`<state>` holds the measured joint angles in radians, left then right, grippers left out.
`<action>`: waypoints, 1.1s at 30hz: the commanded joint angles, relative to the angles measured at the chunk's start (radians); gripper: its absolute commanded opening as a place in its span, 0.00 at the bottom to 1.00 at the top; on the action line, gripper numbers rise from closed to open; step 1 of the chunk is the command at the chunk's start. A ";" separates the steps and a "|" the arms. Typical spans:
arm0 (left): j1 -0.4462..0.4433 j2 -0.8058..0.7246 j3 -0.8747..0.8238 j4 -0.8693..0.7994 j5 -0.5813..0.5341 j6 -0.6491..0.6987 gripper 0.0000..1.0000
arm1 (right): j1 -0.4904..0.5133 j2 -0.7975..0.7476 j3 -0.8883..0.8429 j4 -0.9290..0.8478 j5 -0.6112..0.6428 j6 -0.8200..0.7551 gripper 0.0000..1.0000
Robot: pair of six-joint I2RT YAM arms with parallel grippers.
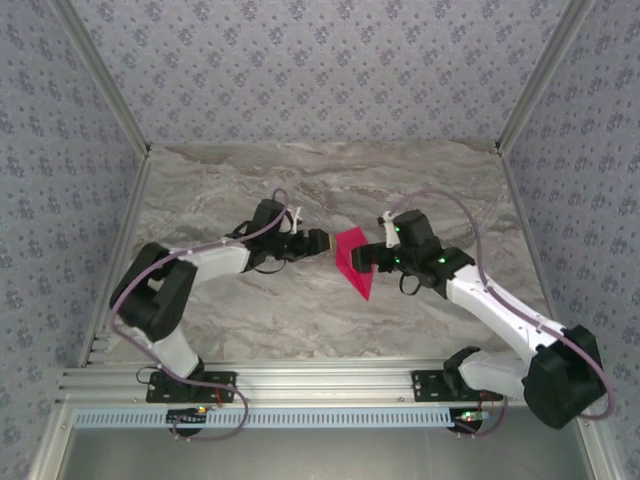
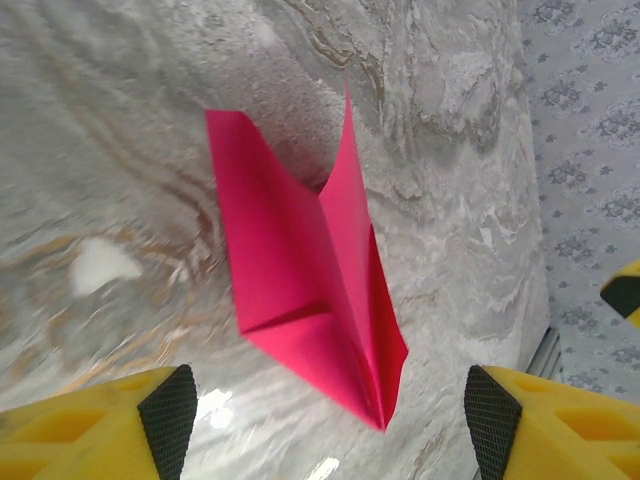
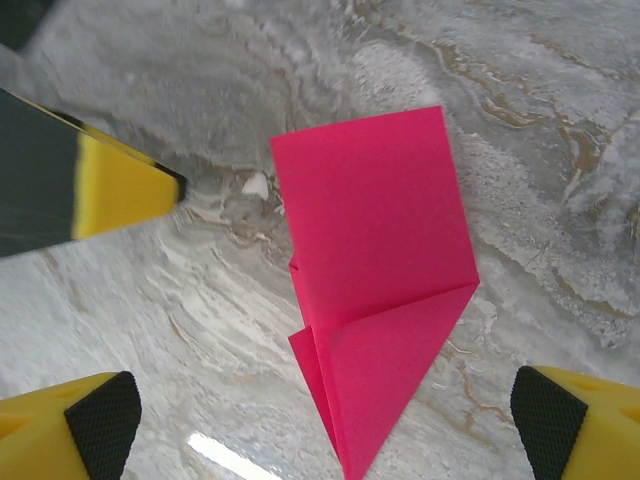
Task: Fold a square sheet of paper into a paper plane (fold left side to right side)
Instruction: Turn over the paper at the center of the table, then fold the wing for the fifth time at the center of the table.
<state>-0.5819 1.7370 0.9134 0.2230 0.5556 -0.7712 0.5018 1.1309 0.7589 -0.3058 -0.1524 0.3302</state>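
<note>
Overhead: pink paper [image 1: 355, 265] sits near the middle of the marble table [image 1: 250, 310], between the two grippers. It is folded to a kite-like shape, with the point aimed at the near edge and the blunt end toward the back wall.

Left gripper [image 1: 325, 241] is just to the paper's left. On my left wrist feed its jaws [image 2: 330, 425] are spread wide with nothing between the pads. The paper [image 2: 300, 280] lies ahead of them on the marble, one flap standing up off the surface along the centre crease.

Right gripper [image 1: 364, 256] is at the paper's right edge. I can't tell from above whether it touches. On the right wrist feed its jaws [image 3: 325, 425] are released and wide apart, both pads clear of the paper [image 3: 380, 260], which lies flat-side up with its point between them. A yellow finger of the left gripper [image 3: 125, 190] is just beside the paper's far corner.
</note>
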 commanded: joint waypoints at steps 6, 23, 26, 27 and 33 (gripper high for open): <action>-0.040 0.219 0.157 0.156 0.084 -0.085 0.68 | -0.168 -0.103 -0.134 0.186 -0.254 0.121 1.00; 0.021 0.205 0.063 0.294 0.192 -0.056 0.00 | -0.253 0.051 -0.172 0.356 -0.558 0.115 1.00; 0.053 0.145 -0.008 0.336 0.255 -0.028 0.00 | -0.255 0.123 -0.158 0.418 -0.613 0.100 0.98; 0.062 0.133 -0.029 0.351 0.283 -0.017 0.00 | -0.257 0.149 -0.154 0.442 -0.630 0.090 0.96; 0.101 0.071 -0.145 0.477 0.417 0.003 0.00 | -0.261 0.347 -0.094 0.580 -0.793 0.056 0.81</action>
<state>-0.4870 1.8484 0.8024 0.5888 0.8585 -0.8089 0.2462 1.4212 0.6151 0.1661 -0.8135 0.4160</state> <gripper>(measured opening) 0.031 0.818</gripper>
